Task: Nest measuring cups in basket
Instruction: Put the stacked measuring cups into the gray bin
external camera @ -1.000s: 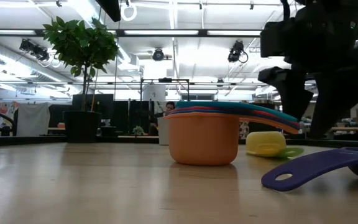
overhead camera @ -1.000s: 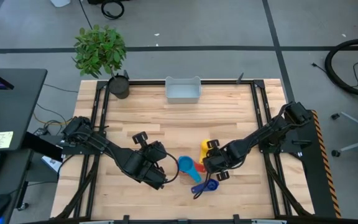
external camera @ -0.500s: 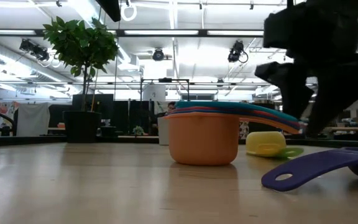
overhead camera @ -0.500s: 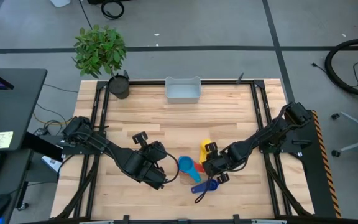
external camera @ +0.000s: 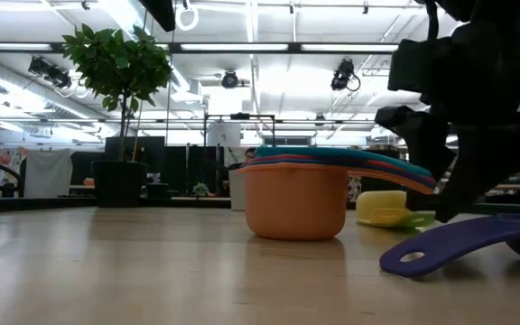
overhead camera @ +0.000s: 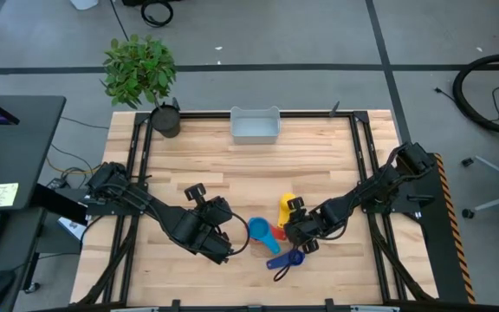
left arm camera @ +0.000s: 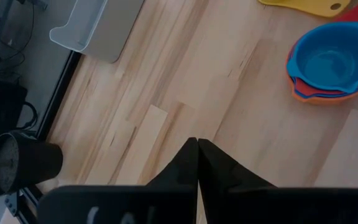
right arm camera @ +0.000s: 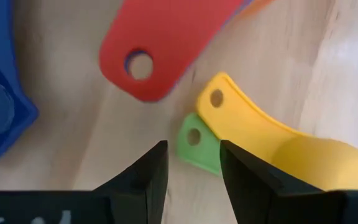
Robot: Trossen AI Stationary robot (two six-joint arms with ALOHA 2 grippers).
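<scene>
Room: concrete floor around a pale wooden table (overhead camera: pixel 249 165); in the low view, bright ceiling lights and a dim hall behind it.
Basket: pale grey basket (overhead camera: pixel 255 126) at the table's upper-middle edge in the high view, well apart from all the cups; in the left wrist view it is cut off by the upper left corner.
Nested cups: orange stack of measuring cups (external camera: pixel 294 200) at mid-frame in the low view, with a light blue cup (overhead camera: pixel 260 230) uppermost; the layers beneath show only as thin coloured rims.
Loose cups: yellow cup (right arm camera: pixel 309 158) with a green handle (right arm camera: pixel 194 146) poking out from under it, and a purple cup (external camera: pixel 477 240) lying at the low view's lower right, its bowl cut off by the frame edge.
Right gripper: right gripper (right arm camera: pixel 191 177) low over the table just below the yellow cup in the high view, fingers apart with the green handle between their tips; contact cannot be made out.
Left gripper: left gripper (left arm camera: pixel 197 163) waits left of the stack, fingers pressed together on nothing.
Plant: potted plant (overhead camera: pixel 141 74) at the table's upper left corner.
Change: the right gripper has narrowed its gap and dropped slightly lower than a second ago; cups and left arm unchanged.
</scene>
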